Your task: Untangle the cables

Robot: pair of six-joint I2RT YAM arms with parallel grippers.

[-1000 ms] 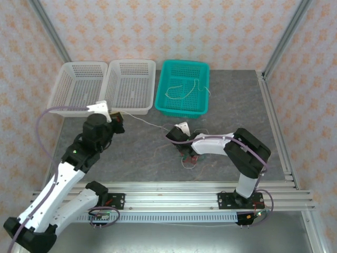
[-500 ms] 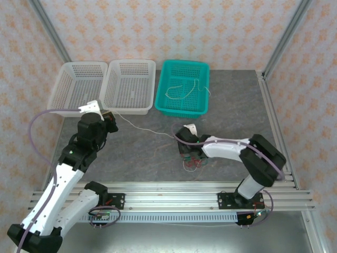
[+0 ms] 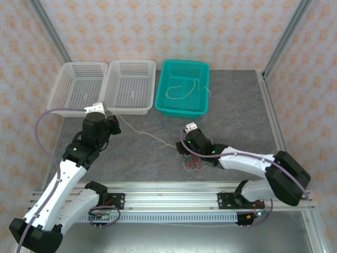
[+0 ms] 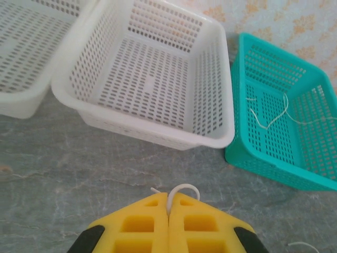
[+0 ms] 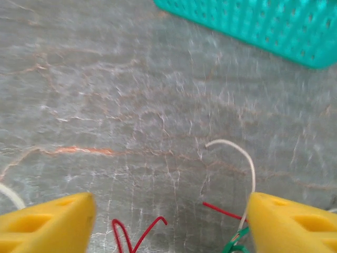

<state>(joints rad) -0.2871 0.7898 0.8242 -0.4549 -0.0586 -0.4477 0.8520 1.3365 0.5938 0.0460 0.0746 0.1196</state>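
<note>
Over the last second the right arm has lifted its right hand [image 5: 171, 211] a little, so it now sits over the knot of red and green cables [image 3: 192, 162] on the grey surface [image 3: 237, 116]. Meanwhile the left hand [image 4: 168, 203] has stayed up near the white basket [image 3: 129, 109], shifting only a little.

From where I stand, the left hand is clamped tight on one end of the cream-white cable [image 3: 147, 134], with a small loop poking out past its yellow fingertips. That cable runs in a long line across the surface down to the knot. The right hand's fingers are spread wide with nothing between them. Red strands, a bit of green and a curl of white lie just under it.

I'd say the white cable is partly drawn out but not free, and the right hand looks ready to pin the knot. Another cream cable [image 3: 181, 90] already lies in the teal basket [image 3: 181, 112].
</note>
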